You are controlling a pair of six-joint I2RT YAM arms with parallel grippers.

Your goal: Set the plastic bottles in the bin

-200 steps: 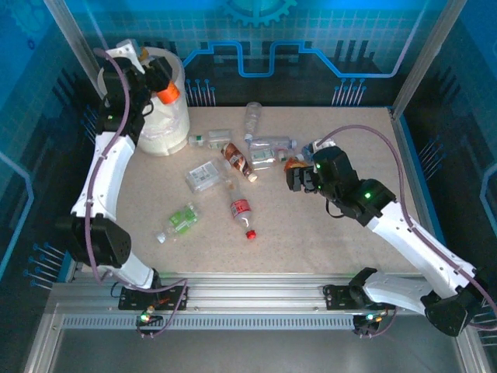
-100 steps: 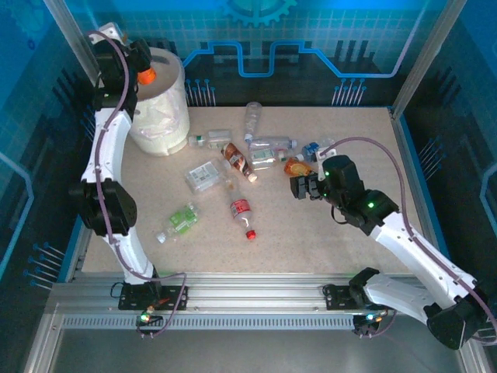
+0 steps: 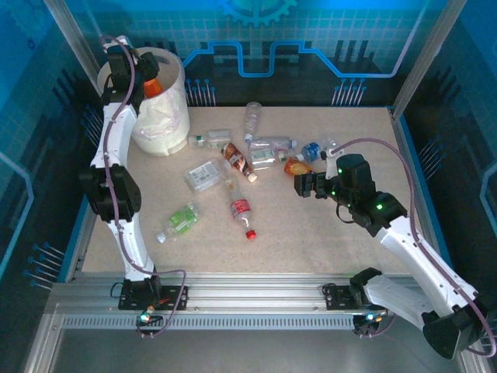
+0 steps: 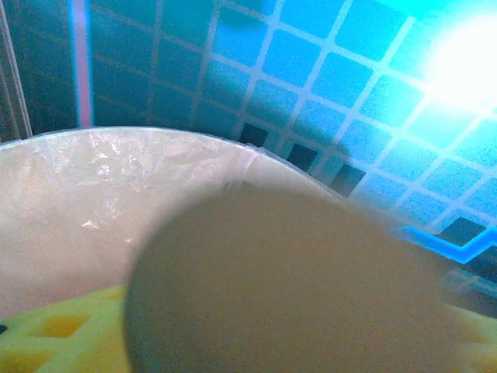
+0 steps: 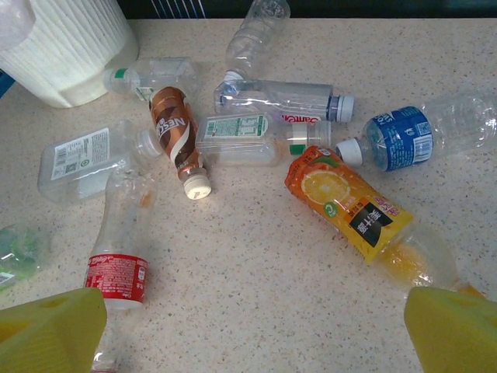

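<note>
The right pincer (image 3: 304, 185) stands wide open over the table (image 5: 256, 256), with nothing between its yellow fingers (image 5: 46, 330). Just ahead of its right finger lies the orange juice bottle (image 5: 345, 206). Beyond that lies the blue-label bottle (image 5: 400, 140), with its white cap just beside the orange one. Near the left finger lies the red-label bottle (image 5: 116, 272). Further ahead are the brown bottle (image 5: 175, 136) and several clear bottles (image 5: 256, 138), close together. The bin (image 5: 66, 43) stands far ahead on the left.

The left pincer (image 3: 144, 78) is raised at the open top of the bin, and an orange-topped bottle (image 3: 152, 85) is at its tip. In the left wrist view a blurred round thing hides the gap between the fingers, so I cannot tell if the jaws grip it or are loose. Beyond it is the lined wall of the bin.
</note>
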